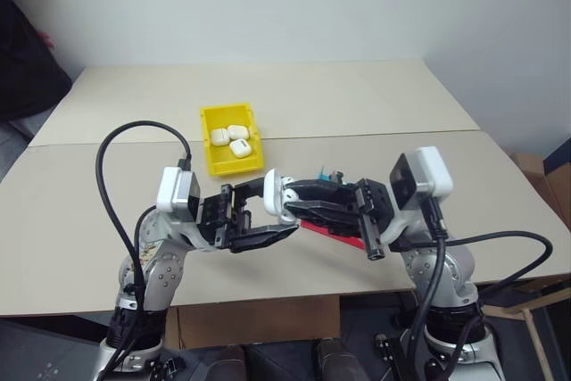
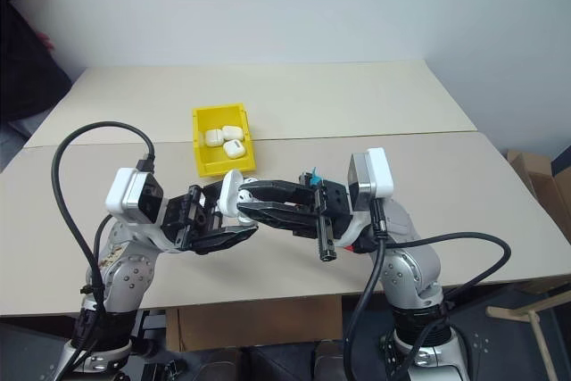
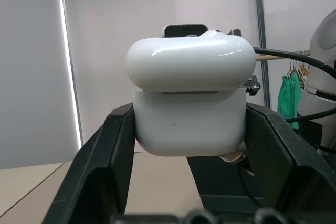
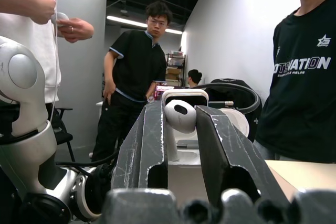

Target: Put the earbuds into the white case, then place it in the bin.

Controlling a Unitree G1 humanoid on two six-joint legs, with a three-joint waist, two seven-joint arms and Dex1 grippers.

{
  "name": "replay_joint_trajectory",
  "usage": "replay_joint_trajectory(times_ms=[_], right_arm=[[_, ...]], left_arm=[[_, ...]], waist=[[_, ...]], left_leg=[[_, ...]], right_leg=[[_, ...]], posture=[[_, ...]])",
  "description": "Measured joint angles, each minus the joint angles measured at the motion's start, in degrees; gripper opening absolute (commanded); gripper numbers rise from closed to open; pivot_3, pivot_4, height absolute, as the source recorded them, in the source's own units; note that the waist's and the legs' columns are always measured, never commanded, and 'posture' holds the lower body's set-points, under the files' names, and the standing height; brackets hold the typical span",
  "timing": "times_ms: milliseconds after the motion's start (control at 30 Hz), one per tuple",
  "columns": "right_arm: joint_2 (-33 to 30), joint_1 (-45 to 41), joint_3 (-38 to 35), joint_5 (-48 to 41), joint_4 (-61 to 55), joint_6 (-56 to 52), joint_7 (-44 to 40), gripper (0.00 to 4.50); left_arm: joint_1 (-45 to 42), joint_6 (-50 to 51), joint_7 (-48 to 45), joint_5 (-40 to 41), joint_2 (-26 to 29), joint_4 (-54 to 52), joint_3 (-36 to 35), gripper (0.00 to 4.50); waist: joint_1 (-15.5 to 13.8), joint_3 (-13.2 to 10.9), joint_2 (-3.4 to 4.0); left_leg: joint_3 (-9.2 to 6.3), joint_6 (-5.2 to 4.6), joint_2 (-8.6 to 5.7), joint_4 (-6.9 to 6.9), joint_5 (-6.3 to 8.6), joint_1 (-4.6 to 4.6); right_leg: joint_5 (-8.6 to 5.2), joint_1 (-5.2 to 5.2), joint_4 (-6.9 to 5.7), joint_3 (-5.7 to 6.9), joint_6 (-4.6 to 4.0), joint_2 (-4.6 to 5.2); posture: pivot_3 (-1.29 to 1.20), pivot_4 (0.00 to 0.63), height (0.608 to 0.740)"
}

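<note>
Where tables (image 1: 375, 104) meet, white wall (image 1: 312, 6)

Two beige tables (image 1: 375, 100) stand edge to edge, a seam running between them, the far one set against a plain white wall (image 1: 294, 2). A cardboard box (image 1: 535, 176) sits on the floor past the near table's right edge. Ceiling light strips (image 4: 142, 23) illuminate the room beyond.

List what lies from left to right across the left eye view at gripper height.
left gripper holding the white case → right gripper → red-and-blue tray
</note>
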State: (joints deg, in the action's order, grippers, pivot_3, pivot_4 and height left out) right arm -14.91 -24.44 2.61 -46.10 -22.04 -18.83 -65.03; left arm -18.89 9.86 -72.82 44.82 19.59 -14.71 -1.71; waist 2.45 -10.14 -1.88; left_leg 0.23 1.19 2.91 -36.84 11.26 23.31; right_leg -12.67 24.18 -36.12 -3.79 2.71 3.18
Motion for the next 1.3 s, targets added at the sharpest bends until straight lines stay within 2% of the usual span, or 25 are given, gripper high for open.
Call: replay_joint_trajectory(times_ms=[133, 567, 633, 800, 833, 867, 967, 1067, 1300], right_arm=[[-0.48, 0.01, 0.49, 0.24, 0.00, 0.70, -0.62, 2.61], [-3.46, 0.04, -1.05, 0.81, 0.41, 2.54, -0.78, 2.61], [-6.22, -0.76, -3.01, -0.39, 1.98, 1.84, -1.11, 2.61], [-18.22, -10.20, -6.89, -0.27, 7.39, -2.68, -3.01, 2.61], [-21.90, -14.47, -6.75, -0.32, 8.98, -5.52, -4.03, 2.24], [-24.20, -17.97, -6.68, -0.34, 10.06, -8.02, -4.45, 2.07], [-27.56, -26.70, -5.26, -0.34, 12.36, -15.18, -4.12, 1.06], [-29.35, -36.31, -0.32, 0.74, 15.86, -25.09, -2.86, 0.04], [-25.35, -48.84, 6.75, 2.25, 17.04, -40.35, 2.93, 0.04]], left_arm=[[0.00, -0.17, 0.16, -0.01, -0.22, 0.48, -0.11, 2.78], [0.00, -1.22, -0.22, -0.01, -0.24, 0.71, -0.30, 2.78], [0.00, -1.27, -0.44, -0.05, -0.02, 0.90, -0.30, 2.78], [-0.68, -1.46, -0.58, -0.75, 0.14, 3.00, -0.12, 2.78], [-1.15, -1.69, -0.63, -1.00, 0.10, 3.48, -0.07, 2.78], [-1.38, -1.98, -0.69, -1.27, 0.08, 3.71, 0.01, 2.78], [-1.78, -2.28, -0.93, -2.00, -0.12, 4.68, 0.29, 2.78], [-2.98, -2.66, -1.13, -2.40, -0.58, 6.20, 0.53, 2.78], [-3.94, -4.72, -1.29, -4.35, -1.65, 9.20, 0.72, 2.78]], waist=[[0.02, 0.00, 0.00], [-0.04, 0.00, 0.00], [-0.06, 0.00, -0.01], [-0.05, -0.02, 0.00], [0.04, -0.03, 0.02], [0.10, -0.04, 0.02], [0.18, -0.03, 0.02], [0.02, -0.03, 0.02], [-0.04, -0.03, 0.02]], left_leg=[[-0.01, 0.00, 0.00, 0.00, 0.00, -0.01], [0.00, 0.00, -0.01, 0.00, 0.00, 0.00], [0.00, 0.00, -0.02, -0.01, 0.00, 0.00], [0.02, 0.00, -0.06, -0.02, 0.00, 0.03], [0.03, -0.01, -0.06, -0.02, 0.00, 0.03], [0.03, -0.01, -0.06, 0.01, 0.00, 0.02], [0.01, -0.03, -0.03, 0.06, 0.01, 0.03], [0.01, -0.03, -0.03, 0.05, 0.01, 0.07], [0.04, -0.03, -0.07, 0.03, 0.01, 0.33]], right_leg=[[0.00, 0.00, -0.01, 0.00, 0.00, 0.00], [0.00, -0.01, 0.00, 0.00, 0.00, 0.00], [0.00, -0.03, 0.01, 0.00, 0.00, 0.01], [0.00, 0.03, 0.01, -0.02, -0.01, 0.03], [0.01, 0.07, 0.01, -0.04, -0.02, 0.03], [0.01, 0.06, 0.02, -0.04, -0.02, 0.02], [0.01, 0.07, 0.03, -0.05, -0.05, -0.01], [0.02, 0.11, 0.04, -0.04, -0.07, 0.00], [0.12, 0.28, 0.07, -0.03, -0.22, 0.08]], posture=[[0.00, 0.150, 0.740], [0.00, 0.150, 0.740], [0.00, 0.150, 0.740], [0.00, 0.150, 0.740], [0.00, 0.150, 0.740], [0.00, 0.150, 0.740], [0.00, 0.150, 0.740], [0.00, 0.150, 0.740], [0.00, 0.150, 0.740]])
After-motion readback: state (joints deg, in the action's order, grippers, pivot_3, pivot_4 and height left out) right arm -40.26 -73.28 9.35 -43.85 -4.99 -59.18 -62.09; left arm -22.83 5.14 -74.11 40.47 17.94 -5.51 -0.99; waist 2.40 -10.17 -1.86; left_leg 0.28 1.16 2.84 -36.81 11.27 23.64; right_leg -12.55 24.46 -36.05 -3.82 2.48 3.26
